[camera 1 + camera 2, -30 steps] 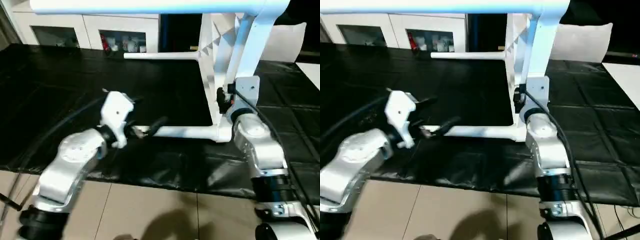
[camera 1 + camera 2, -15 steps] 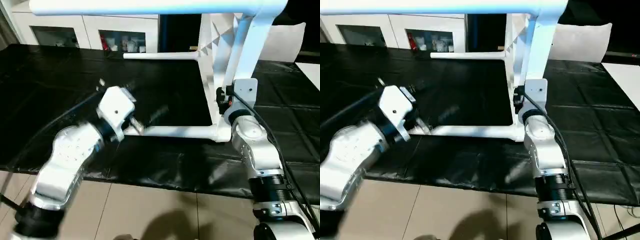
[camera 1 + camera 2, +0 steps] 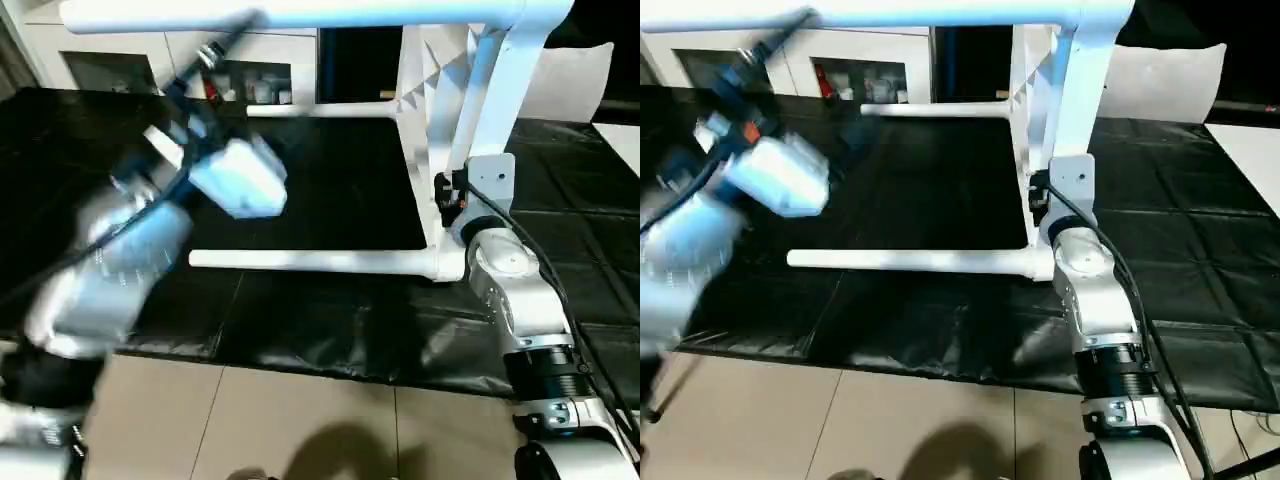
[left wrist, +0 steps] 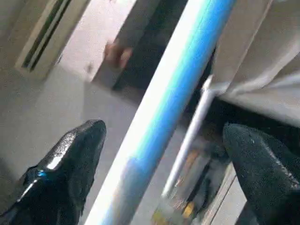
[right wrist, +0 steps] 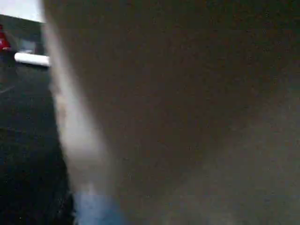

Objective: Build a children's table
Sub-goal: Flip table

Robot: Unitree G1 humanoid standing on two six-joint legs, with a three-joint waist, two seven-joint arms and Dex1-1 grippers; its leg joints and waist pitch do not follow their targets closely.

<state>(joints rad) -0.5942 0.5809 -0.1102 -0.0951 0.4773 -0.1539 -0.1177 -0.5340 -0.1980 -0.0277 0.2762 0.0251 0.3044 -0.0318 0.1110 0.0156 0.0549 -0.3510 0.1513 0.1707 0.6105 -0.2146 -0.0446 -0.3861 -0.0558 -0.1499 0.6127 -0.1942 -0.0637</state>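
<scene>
Left gripper (image 4: 159,154) spread wide, straddling upper leg (image 4: 178,98) (long axis crosswise between fingers); right gripper's state untellable.

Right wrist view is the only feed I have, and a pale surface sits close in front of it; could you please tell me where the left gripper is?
Observer: The left gripper is up at the uppermost leg, which passes between its open fingers without touching them.
Operator: Thank you. How does the table top stand?
Observer: The table top stands on its edge on the black work table, legs pointing to the robot's left.
Operator: And the nearest leg?
Observer: The front lower leg runs level, low over the work table, seated in its corner socket.
</scene>
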